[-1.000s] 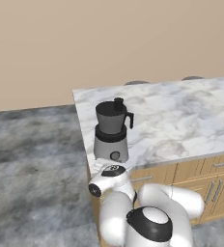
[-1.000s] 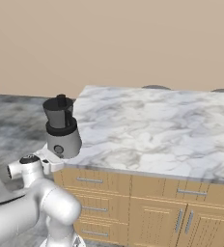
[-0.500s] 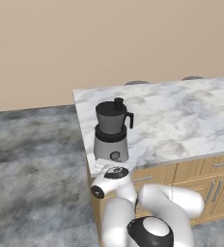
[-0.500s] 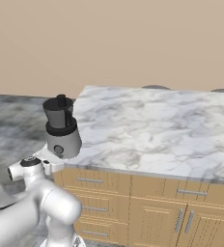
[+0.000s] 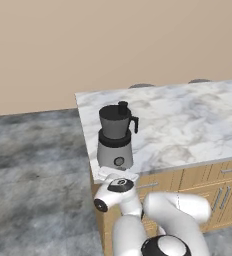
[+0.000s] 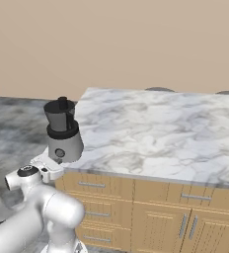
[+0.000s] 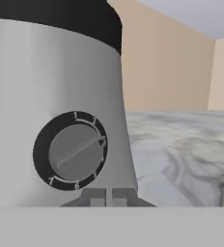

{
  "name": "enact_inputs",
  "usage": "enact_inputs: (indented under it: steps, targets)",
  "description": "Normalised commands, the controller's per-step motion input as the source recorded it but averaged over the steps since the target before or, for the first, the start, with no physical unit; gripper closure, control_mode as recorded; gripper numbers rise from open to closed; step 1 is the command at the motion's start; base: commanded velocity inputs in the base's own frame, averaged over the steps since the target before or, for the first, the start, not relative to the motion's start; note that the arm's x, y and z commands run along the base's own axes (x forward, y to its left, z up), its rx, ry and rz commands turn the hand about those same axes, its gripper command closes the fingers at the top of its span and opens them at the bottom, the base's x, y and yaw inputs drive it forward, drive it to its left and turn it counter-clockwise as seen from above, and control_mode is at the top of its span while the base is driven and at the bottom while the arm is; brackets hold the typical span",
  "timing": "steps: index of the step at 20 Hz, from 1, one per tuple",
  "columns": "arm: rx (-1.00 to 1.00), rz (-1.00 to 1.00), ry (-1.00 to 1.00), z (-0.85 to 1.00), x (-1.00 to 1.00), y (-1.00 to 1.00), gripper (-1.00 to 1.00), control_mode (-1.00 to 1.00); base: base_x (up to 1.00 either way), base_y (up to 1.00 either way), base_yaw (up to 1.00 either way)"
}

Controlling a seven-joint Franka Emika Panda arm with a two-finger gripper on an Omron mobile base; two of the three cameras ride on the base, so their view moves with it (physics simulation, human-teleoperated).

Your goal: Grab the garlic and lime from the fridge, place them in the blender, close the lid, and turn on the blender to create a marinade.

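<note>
The blender [image 5: 116,137] is being observed at the front left corner of the marble surface [image 5: 188,125], close to both the front edge and the left end. Its dark jar is being carried on the light grey base, and the black lid [image 5: 119,108] is seated on the jar's mouth with its small knob upright. Garlic and lime cannot be made out; the jar's contents are hidden by its dark wall.

The tool [image 7: 109,195] is being held low in front of the blender base, its two tips pressed together with nothing pinched between them. In the hand view the tips are standing just below and slightly right of the round knob [image 7: 74,152], very near the base; contact with the knob cannot be confirmed.

Compared with the pictures of a second earlier, the blender and lid are being found in the same place and pose, and the base views are unshifted. The white wrist [image 5: 115,189] is being seen a little farther from the blender base than before, just under the front edge of the surface.

It is judged that loading and lid closing are done and that the knob step is in hand. The next move is judged to require a rise and press onto the knob; a slip off its smooth rim is the likely fault.
</note>
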Motion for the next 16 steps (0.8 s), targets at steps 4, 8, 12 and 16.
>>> enact_inputs:
  steps: [4,8,12,16]
  targets:
    - [0.0,0.0,0.0,-0.04,0.06,-0.01,1.0,-1.0,0.0,0.0,0.0]
    - [0.0,0.01,0.03,-0.22,0.11,-0.11,1.0,-1.0,0.0,0.0,0.0]
    - [0.0,0.01,0.05,-0.23,0.2,-0.25,1.0,-1.0,0.0,0.0,0.0]
    - [0.0,0.03,0.05,-0.24,0.38,-0.18,1.0,-1.0,0.0,0.0,0.0]
